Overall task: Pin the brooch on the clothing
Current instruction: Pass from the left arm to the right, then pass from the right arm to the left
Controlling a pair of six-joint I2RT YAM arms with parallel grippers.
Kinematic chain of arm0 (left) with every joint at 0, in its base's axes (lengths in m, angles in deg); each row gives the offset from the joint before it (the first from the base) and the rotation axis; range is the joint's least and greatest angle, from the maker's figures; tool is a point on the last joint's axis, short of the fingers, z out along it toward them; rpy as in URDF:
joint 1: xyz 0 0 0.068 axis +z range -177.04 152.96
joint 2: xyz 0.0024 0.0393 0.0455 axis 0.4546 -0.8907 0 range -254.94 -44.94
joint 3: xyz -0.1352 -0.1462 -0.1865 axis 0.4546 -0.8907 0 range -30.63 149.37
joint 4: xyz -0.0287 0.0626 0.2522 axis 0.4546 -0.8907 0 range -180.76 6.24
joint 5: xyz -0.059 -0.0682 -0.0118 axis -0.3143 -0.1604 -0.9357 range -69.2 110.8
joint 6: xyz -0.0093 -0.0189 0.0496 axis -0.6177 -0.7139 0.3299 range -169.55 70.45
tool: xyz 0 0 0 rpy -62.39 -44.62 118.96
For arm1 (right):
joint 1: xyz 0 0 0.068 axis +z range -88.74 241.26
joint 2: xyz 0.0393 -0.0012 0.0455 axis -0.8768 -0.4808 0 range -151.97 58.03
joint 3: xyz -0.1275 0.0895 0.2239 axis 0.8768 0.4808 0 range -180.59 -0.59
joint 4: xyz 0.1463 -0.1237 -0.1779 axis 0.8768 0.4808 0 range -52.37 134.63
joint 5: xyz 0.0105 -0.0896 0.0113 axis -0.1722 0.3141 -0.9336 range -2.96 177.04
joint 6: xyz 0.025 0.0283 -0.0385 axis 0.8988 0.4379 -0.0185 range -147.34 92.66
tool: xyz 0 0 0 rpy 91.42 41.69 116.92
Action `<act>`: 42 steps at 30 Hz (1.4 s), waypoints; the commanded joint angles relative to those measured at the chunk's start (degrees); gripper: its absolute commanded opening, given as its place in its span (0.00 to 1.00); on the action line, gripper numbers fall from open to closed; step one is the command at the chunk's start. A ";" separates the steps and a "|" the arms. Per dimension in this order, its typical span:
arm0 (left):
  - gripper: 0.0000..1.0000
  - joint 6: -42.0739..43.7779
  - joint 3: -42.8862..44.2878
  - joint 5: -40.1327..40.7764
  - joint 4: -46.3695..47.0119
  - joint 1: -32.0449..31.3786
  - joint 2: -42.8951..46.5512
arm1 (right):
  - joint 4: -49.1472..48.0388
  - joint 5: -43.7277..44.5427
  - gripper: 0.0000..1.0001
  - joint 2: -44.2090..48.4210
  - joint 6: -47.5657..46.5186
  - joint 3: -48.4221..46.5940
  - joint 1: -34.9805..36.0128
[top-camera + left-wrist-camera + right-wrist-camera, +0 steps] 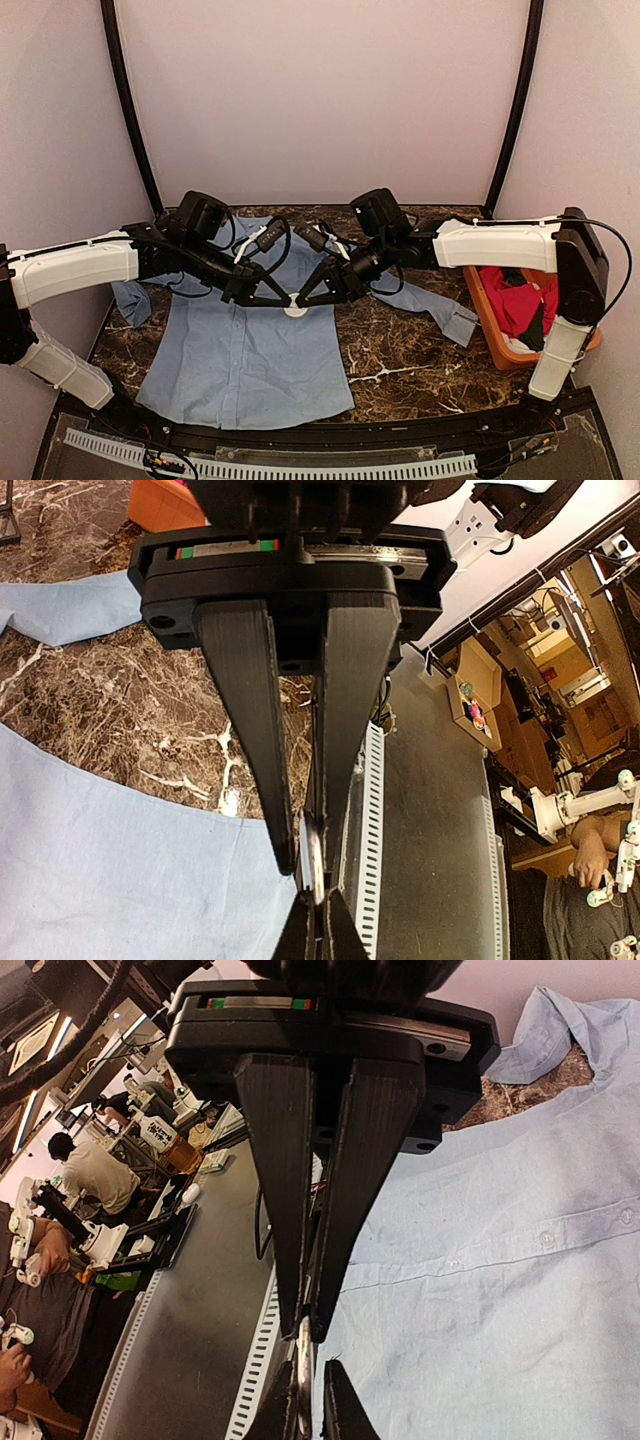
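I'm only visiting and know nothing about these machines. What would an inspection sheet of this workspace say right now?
Surface: dark marbled table.
Job's things: light blue shirt spread flat, buttons up; small white brooch above it.
Clutter: orange bin at the right, holding a red garment.
Pincers: left pincer and right pincer meet tip to tip, the left shut on the brooch, the right still closing.
Cables: black cable loops along the right arm.
Surroundings: pale walls; people in the room beyond.

Our black left claw (306, 870) pinches a thin round white brooch (314, 855) by the edge of a light blue cloth shirt (100, 870).
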 commanded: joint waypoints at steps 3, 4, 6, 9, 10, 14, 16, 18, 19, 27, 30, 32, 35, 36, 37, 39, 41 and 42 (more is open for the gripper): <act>0.01 0.51 -0.61 -1.38 -0.23 0.30 0.51 | -0.19 -0.42 0.05 -1.24 0.30 -1.37 0.17; 0.01 0.42 -0.49 -1.20 -0.20 0.29 0.48 | -0.15 -0.43 0.00 -1.21 0.32 -1.44 0.10; 0.09 0.22 -0.37 -0.78 -0.02 0.35 0.56 | -0.31 0.10 0.00 -1.09 0.28 -1.52 0.06; 0.25 -1.03 -0.82 0.25 2.28 0.92 1.48 | -1.60 1.31 0.00 -0.02 0.86 -0.70 -0.17; 0.30 -2.47 -1.24 1.15 3.20 1.67 2.51 | -2.86 1.73 0.00 0.48 1.57 -0.21 -0.35; 0.62 -10.94 -7.12 3.78 16.07 6.76 8.37 | -13.37 3.72 0.00 3.67 8.32 4.36 -1.47; 0.68 -15.05 -11.92 5.81 23.37 8.97 11.60 | -18.77 6.24 0.00 5.38 12.67 6.46 -1.85; 0.72 -17.43 -14.43 9.38 27.95 9.75 13.96 | -24.79 10.29 0.00 7.13 17.34 8.75 -1.96; 0.72 -18.89 -15.16 10.51 30.73 9.83 15.01 | -28.48 12.50 0.00 8.06 19.93 10.15 -1.97; 0.71 -28.90 -21.47 12.79 52.61 9.31 12.75 | -52.44 28.88 0.00 13.31 36.35 21.22 -1.31; 0.70 -25.98 -17.42 11.02 48.22 7.38 9.94 | -52.87 30.91 0.00 14.07 36.27 21.67 0.49; 0.69 -22.36 -14.56 10.41 44.16 5.40 8.19 | -52.18 31.51 0.00 14.34 35.78 21.44 1.37; 0.66 -20.47 -12.06 8.15 43.04 3.19 5.45 | -51.57 33.49 0.00 15.40 34.92 22.43 1.89; 0.65 -20.36 -11.40 7.70 43.32 2.84 5.02 | -51.37 34.10 0.00 15.76 34.52 22.62 1.94; 0.63 -20.22 -11.10 7.12 43.27 2.19 4.27 | -50.75 34.68 0.00 16.12 34.06 22.82 1.95; 0.61 -19.75 -10.63 6.93 43.03 1.43 3.58 | -50.12 35.56 0.00 16.59 33.32 23.05 1.93; 0.58 -19.54 -10.35 6.74 42.99 1.10 3.27 | -50.00 36.12 0.00 16.84 33.03 23.35 1.90; 0.56 -19.38 -10.26 6.48 42.73 0.90 3.02 | -49.87 36.13 0.00 16.85 32.95 23.34 1.90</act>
